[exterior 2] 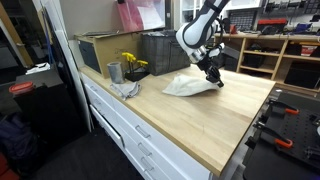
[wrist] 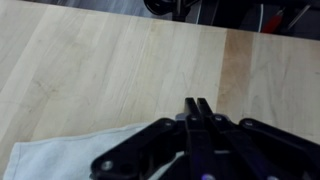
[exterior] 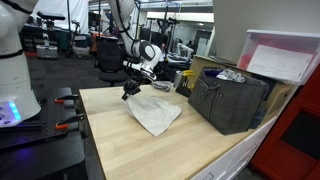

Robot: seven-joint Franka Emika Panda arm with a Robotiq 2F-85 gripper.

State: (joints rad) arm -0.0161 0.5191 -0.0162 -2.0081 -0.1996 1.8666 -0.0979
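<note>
1. Holds the gripper (exterior: 128, 93) low over the table (exterior: 120, 145), jaws pressed together; a fold of the cloth is pinched between them.
2. Finds the white cloth (exterior: 155, 115) lying mostly spread out on the wood, one corner right at the fingertips, the dark bin (exterior: 235, 105) near its far side.
3. Could lift away with nothing if the corner is not truly caught.
4. Could scrape the wood if lowered further.
5. Could drag the cloth against the bin if swept that way.

My gripper (wrist: 197, 104) is black. The cloth (wrist: 62, 160) is plain off-white, and the tabletop (wrist: 100, 70) is pale wood with a fine grain.
</note>
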